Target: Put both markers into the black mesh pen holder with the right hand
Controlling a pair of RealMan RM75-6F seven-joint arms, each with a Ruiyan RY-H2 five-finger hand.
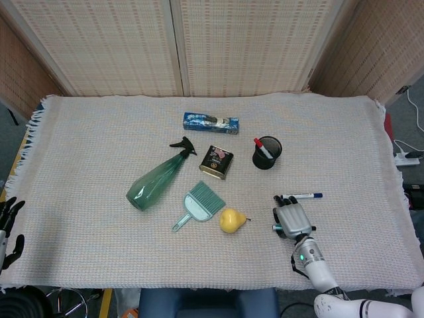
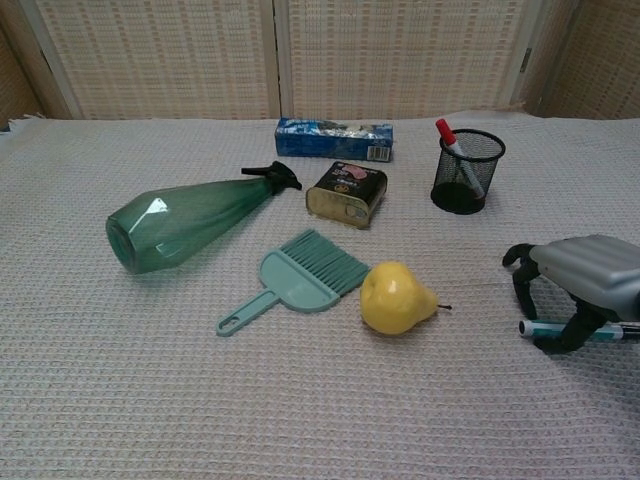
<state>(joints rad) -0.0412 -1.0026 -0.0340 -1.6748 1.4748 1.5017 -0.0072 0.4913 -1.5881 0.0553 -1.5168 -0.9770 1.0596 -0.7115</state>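
One marker, red-capped, already stands tilted in the mesh holder, well beyond the right robot hand and a little to its left. Another marker, white and teal, lies flat on the cloth-covered counter; in the chest view its near end shows under the right robot hand. That robot hand hangs palm-down over it with fingers curled down toward the cloth and parted; whether they touch the marker I cannot tell, and it has hold of nothing that shows. Left of this robot hand lie a pear and a small brush, with a tin, a green spray bottle and a blue box farther off. The left robot hand sits at the counter's far left edge, fingers spread, holding nothing.
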